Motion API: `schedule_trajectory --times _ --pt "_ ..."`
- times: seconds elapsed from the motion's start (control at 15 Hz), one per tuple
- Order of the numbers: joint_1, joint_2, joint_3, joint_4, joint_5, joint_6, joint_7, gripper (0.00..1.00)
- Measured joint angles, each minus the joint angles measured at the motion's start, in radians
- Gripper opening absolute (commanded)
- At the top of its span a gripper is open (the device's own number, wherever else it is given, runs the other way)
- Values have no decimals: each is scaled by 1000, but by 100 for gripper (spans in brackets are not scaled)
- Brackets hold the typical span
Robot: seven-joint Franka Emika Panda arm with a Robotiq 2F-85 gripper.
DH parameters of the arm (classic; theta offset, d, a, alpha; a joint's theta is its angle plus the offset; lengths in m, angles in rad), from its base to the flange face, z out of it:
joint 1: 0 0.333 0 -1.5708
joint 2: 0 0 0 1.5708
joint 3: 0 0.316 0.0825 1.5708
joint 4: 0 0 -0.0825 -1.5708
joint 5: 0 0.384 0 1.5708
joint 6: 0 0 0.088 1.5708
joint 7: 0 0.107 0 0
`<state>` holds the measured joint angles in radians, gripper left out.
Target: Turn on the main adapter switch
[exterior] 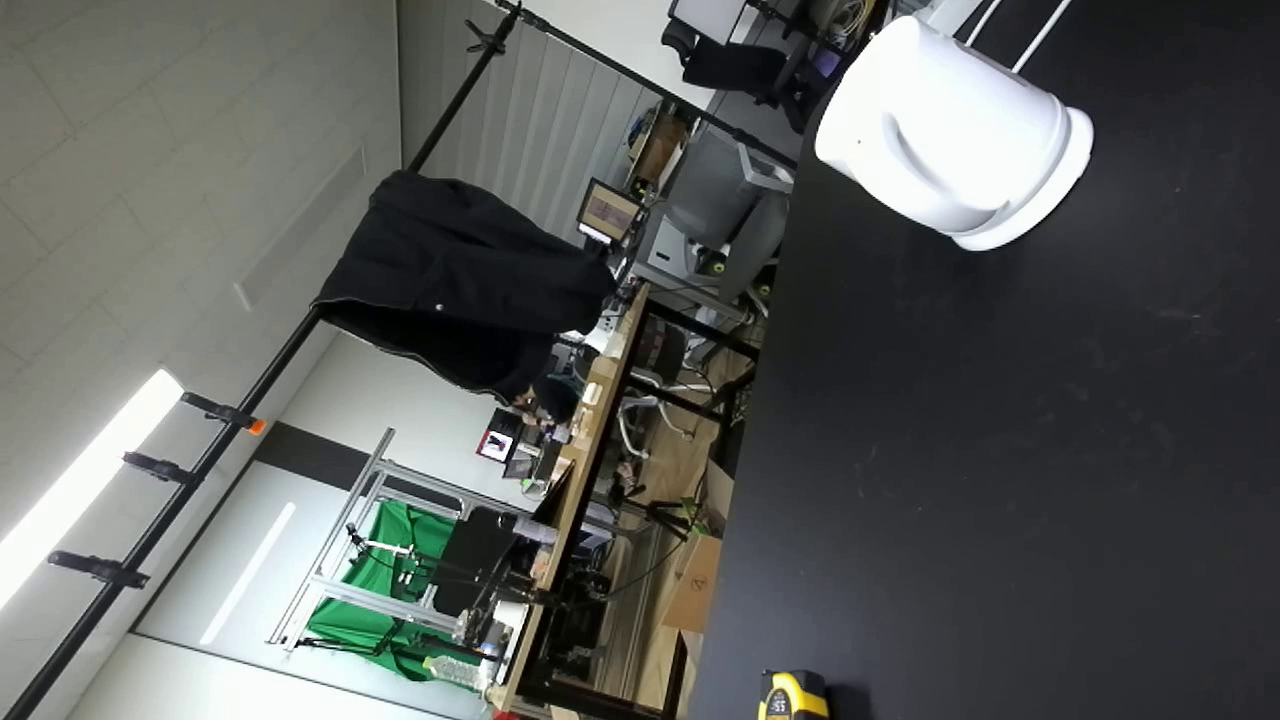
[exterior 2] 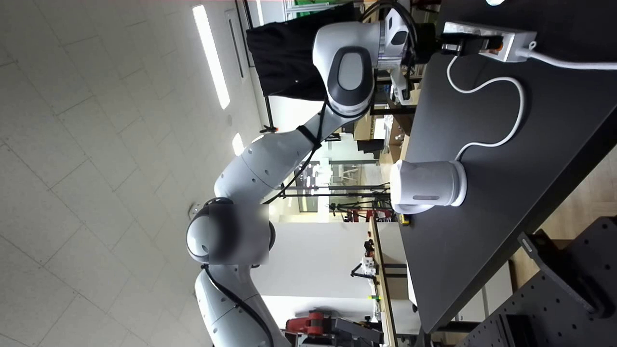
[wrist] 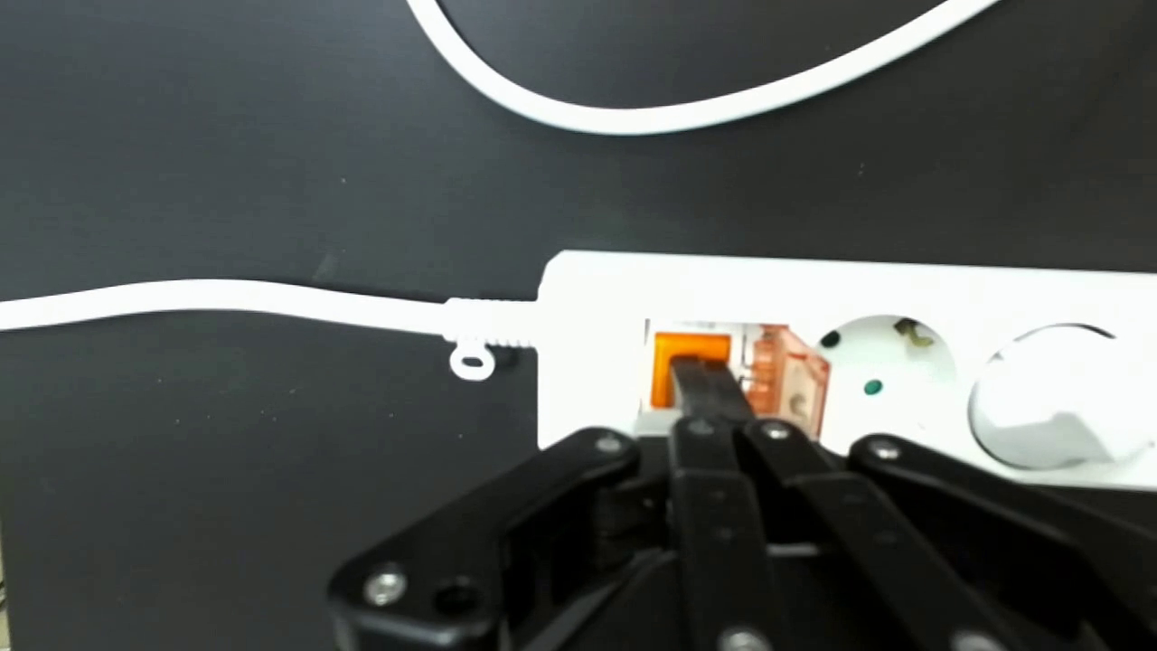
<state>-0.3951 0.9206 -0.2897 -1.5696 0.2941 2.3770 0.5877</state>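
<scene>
In my wrist view, the cord (wrist: 226, 295) enters the adapter (wrist: 587, 362) at its nine o'clock end. Next, the orange switch (wrist: 691, 345) sits at my twelve o'clock, partly hidden by my hand (wrist: 710, 387), closed narrow. At the switch's three o'clock the reddish cover (wrist: 800, 387) stands open, so access looks done. Pressing the switch probably remains; I cannot tell if it's on.

Ceiling lights (exterior 2: 211, 57) glare in both exterior views; a square blur hides part of the arm (exterior 2: 270, 161); the power strip (wrist: 845, 294) looks overexposed.
</scene>
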Motion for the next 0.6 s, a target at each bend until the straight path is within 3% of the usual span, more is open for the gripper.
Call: schedule_trajectory --times 0.6 --pt "-104 79 46 193 65 -237 -80 0"
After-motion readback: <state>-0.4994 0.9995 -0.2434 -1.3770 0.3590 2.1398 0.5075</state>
